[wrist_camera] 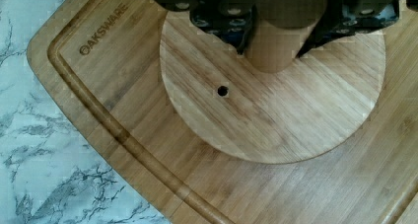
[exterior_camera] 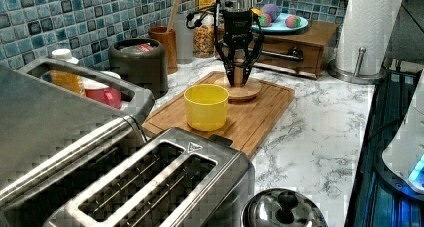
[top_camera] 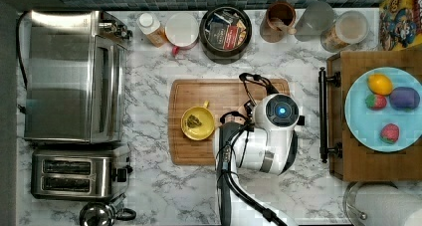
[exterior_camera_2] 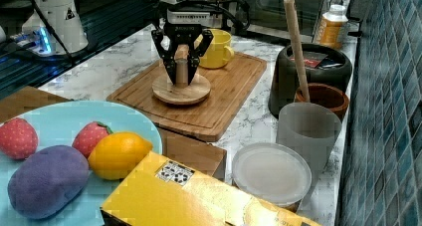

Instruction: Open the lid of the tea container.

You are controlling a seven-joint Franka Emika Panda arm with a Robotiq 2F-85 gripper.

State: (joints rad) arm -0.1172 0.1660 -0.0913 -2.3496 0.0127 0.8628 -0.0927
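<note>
You are looking at the hand (exterior_camera_2: 181, 71) pinching the upright knob of the round wooden lid (exterior_camera_2: 181, 89), which is sitting flat on the cutting board (exterior_camera_2: 219, 106). The right view is showing the fingers closing against both sides of that knob; the left view is showing the same grip (exterior_camera: 238, 76) from the other side, with the lid (exterior_camera: 239, 90) lying at the far end of the board (exterior_camera: 260, 112) behind the yellow mug (exterior_camera: 206, 107).

The wrist view is giving you what the others are not: the lid's (wrist_camera: 276, 105) grain, a small hole in its face, and the dark fingertips (wrist_camera: 244, 34) pressing on the knob. In the top view the arm is covering the lid and the hand, so you are getting no grip from there.

The top view is, however, showing you straight into the tea container (top_camera: 225, 29): it is standing open on the desk (top_camera: 149, 66) against the tiled wall, well apart from the lid, with packets inside. In the right view the container (exterior_camera_2: 308, 76) is standing just beside the brown cup (exterior_camera_2: 321, 99), possibly touching it.
</note>
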